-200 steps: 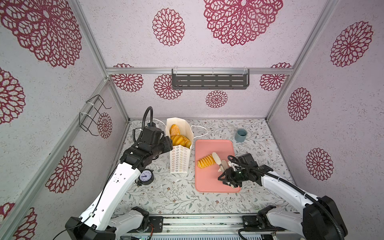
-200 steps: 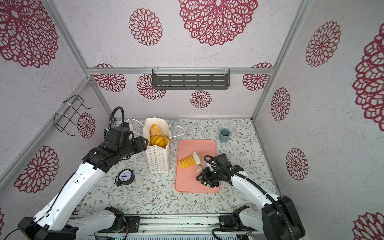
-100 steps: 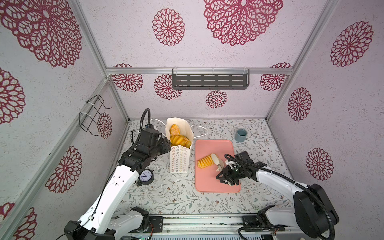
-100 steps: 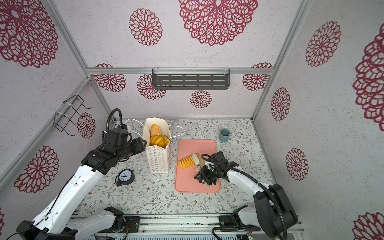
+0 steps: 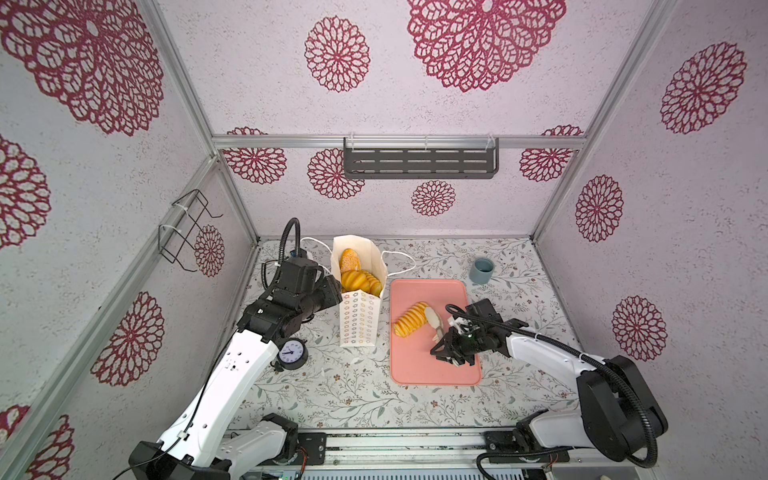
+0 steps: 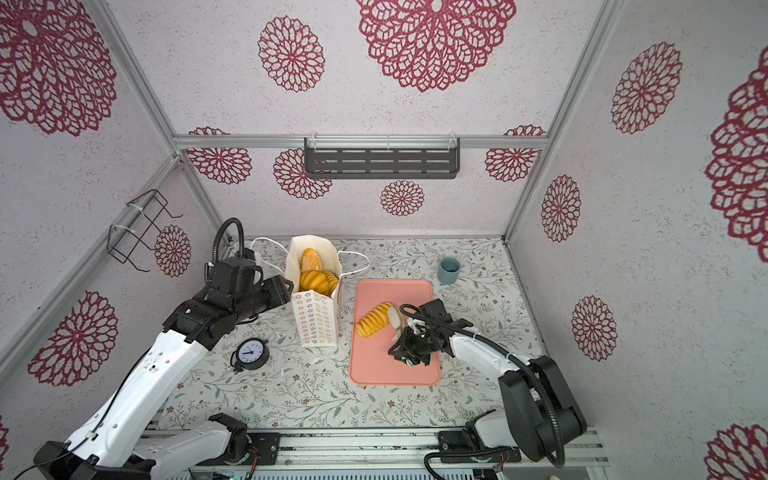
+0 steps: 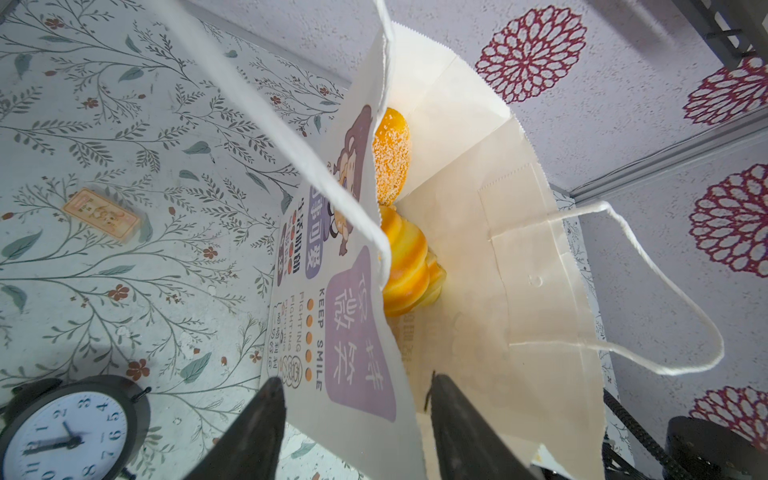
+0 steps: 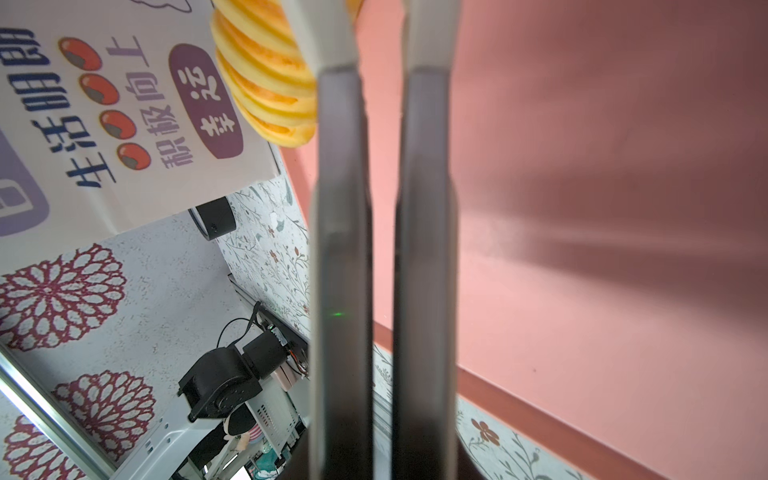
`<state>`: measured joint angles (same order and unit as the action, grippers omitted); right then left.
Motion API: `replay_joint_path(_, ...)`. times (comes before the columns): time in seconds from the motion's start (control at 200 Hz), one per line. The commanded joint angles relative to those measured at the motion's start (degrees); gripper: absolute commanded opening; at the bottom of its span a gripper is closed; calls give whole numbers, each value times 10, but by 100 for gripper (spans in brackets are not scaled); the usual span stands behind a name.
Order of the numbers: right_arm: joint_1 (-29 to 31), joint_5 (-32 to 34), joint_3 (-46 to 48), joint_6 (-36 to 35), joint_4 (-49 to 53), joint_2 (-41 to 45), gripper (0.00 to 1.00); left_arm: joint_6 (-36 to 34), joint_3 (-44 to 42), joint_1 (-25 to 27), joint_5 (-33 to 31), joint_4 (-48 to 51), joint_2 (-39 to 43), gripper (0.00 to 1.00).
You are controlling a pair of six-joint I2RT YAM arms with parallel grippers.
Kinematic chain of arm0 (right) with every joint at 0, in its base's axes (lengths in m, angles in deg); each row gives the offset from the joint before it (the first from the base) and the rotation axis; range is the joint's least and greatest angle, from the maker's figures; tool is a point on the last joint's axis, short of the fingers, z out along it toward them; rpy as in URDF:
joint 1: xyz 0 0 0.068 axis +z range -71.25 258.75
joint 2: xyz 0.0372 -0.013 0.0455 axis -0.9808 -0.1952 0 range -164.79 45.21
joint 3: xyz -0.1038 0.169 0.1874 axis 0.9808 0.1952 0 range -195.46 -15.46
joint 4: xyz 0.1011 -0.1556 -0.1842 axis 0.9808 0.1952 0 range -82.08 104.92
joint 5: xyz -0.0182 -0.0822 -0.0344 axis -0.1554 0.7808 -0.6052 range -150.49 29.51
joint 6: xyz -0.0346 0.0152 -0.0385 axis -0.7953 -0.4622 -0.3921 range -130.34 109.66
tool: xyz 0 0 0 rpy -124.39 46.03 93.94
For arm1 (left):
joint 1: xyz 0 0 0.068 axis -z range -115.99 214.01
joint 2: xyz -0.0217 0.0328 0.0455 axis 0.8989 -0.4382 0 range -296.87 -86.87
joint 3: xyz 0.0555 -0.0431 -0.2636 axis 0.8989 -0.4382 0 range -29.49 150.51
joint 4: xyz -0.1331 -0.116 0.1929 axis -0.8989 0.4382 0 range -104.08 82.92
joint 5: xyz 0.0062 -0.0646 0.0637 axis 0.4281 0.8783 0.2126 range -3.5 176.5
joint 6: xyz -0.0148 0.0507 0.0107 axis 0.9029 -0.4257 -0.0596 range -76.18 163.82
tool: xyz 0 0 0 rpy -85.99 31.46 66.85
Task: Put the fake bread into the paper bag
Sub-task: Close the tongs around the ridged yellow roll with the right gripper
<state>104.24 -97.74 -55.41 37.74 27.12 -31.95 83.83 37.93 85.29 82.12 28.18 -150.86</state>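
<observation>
The white paper bag (image 5: 357, 320) (image 6: 318, 320) stands upright left of the pink tray, with several golden breads (image 5: 359, 280) (image 6: 318, 279) inside. In the left wrist view a sesame bun (image 7: 390, 153) and a ridged roll (image 7: 405, 266) show in the bag (image 7: 457, 145). My left gripper (image 5: 336, 291) (image 6: 286, 291) (image 7: 355, 380) is open and straddles the bag's printed wall, one finger inside and one outside. One ridged spiral bread (image 5: 410, 320) (image 6: 374, 319) (image 8: 266, 83) lies on the tray. My right gripper (image 5: 433, 322) (image 6: 397, 322) (image 8: 380, 25) is part closed on a pair of tongs, low over the tray, with the bread beside the outside of the tongs.
The pink tray (image 5: 432, 365) (image 8: 582, 166) lies at centre right. A black alarm clock (image 5: 291, 353) (image 7: 62, 432) stands near the left arm. A grey-blue cup (image 5: 481, 270) sits behind the tray. A small orange tag (image 7: 102, 214) lies on the floral table.
My right gripper's fingers have closed further on the tongs beside the ridged bread on the tray. The left gripper has stayed at the bag's rim.
</observation>
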Motion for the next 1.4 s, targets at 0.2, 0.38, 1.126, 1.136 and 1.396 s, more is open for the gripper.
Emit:
replay_joint_path(0.2, -17, 58, -42, -61, 93, 107, 0, -3, 11, -8, 16, -10, 4, 61)
replay_joint_path(0.38, -18, 80, -48, -76, 128, 142, 0, 2, 19, -8, 25, -12, 0, 69)
replay_joint_path(1.126, -14, 8, -2, -38, 37, 71, 40, 7, -1, -8, 13, -9, 18, 86)
replay_joint_path(1.136, -14, 7, -2, -39, 35, 68, 40, 7, -1, -8, 13, -9, 18, 86)
replay_joint_path(1.396, -2, 3, -34, -38, 24, 9, 43, 5, -11, -9, 12, -21, 20, 86)
